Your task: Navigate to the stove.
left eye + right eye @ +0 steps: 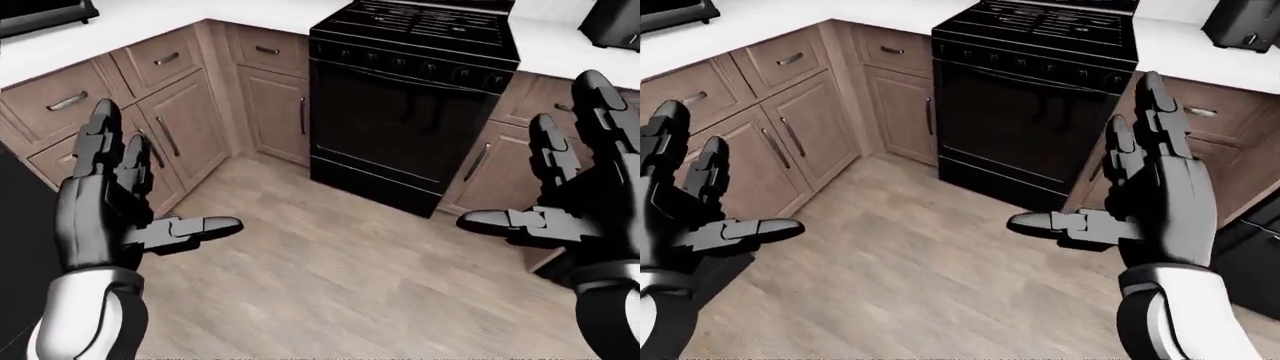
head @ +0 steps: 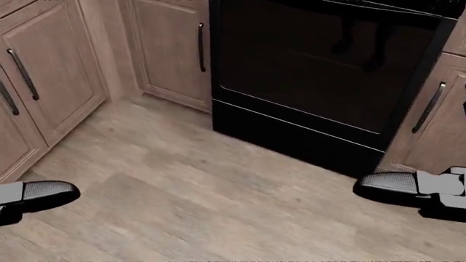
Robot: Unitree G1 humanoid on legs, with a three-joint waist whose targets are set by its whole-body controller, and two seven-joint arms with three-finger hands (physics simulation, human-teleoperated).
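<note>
In the left-eye view the stove [image 1: 412, 105] stands black in the upper middle, set between wooden cabinets [image 1: 150, 127] under a white countertop [image 1: 150, 22]. The left hand [image 1: 115, 217] and right hand [image 1: 565, 202] are raised with fingers straight and together, thumbs out, holding nothing. With both hands out ahead of the body, a further step toward the stove could, I judge, drive the fingertips into the oven door or the knob row. In the head view the oven door [image 2: 313, 71] fills the upper middle and right, with bare wooden floor [image 2: 182, 202] below it. Only a thumb tip of each hand shows at the side edges, so the feet and the gap to the door cannot be read; overshooting is the risk. In the right-eye view the right hand stands before the cabinet just right of the stove, where a turn to the right might clip its handle [image 1: 1200, 112].
</note>
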